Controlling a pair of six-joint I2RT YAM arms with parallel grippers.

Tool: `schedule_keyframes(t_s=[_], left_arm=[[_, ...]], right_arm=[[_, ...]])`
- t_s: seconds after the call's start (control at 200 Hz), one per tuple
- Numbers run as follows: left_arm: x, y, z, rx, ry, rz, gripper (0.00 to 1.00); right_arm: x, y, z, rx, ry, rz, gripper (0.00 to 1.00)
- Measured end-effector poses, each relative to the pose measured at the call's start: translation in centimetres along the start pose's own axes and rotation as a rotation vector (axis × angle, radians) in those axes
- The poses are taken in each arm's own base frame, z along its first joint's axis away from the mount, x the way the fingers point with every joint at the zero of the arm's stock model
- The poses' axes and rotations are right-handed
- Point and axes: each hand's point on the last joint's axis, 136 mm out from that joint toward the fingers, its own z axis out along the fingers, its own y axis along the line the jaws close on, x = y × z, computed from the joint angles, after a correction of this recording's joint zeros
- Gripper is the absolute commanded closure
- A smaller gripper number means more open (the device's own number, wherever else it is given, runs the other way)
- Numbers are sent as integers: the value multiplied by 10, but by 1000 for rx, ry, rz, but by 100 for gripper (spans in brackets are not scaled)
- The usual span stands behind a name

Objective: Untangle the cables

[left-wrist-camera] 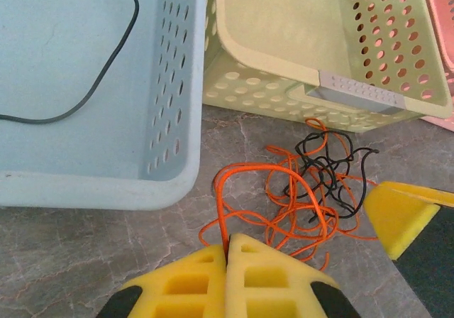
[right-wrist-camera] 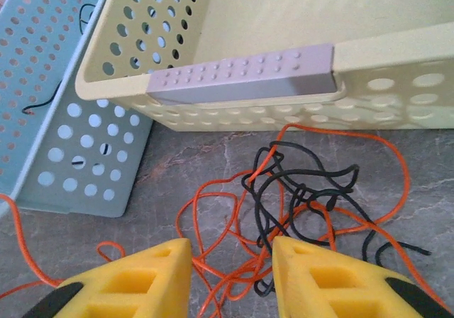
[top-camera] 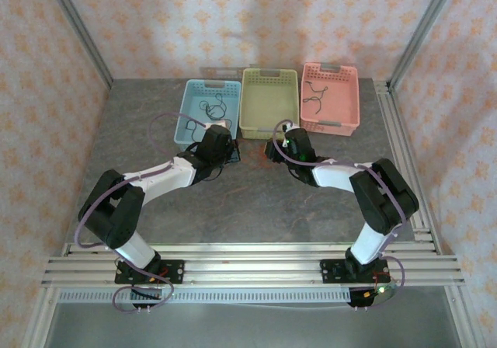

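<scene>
Grey, marble-veined table (top-camera: 248,216) stretches away from the rail where both arms are bolted, and the two arms lean in towards each other over its middle. The left gripper (left-wrist-camera: 228,241) is pinched tight. Its yellow fingers are pressed together, with a strand of the orange cable (left-wrist-camera: 255,167) caught between them and rising out of the seam. The right gripper (right-wrist-camera: 233,250) faces it from the other side with its jaws a modest way apart. Orange loops show on the table through the gap, and I can't see anything clamped.

Between the two grippers lie the cables (right-wrist-camera: 305,197), a loose snarl on the bare tabletop. The black cable (left-wrist-camera: 326,165) is knotted through the orange loops. The heap sits just in front of the near wall of the yellow basket (left-wrist-camera: 284,84), close under its grey handle.

Left of that stands the blue basket (left-wrist-camera: 170,84), beside it, with a thin dark wire (left-wrist-camera: 106,62) curling across its floor. On the far right is the pink basket (top-camera: 330,68), with another dark wire (top-camera: 314,92) inside. Behind them rise the patterned walls (top-camera: 256,14).
</scene>
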Motion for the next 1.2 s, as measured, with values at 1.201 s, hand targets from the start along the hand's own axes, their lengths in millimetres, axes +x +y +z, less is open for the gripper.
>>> schedule_keyframes(t_s=[1.201], left_arm=[[1,-2,5,0,12,1,100]], right_arm=[[2,-19,25,126,55,-55,100]])
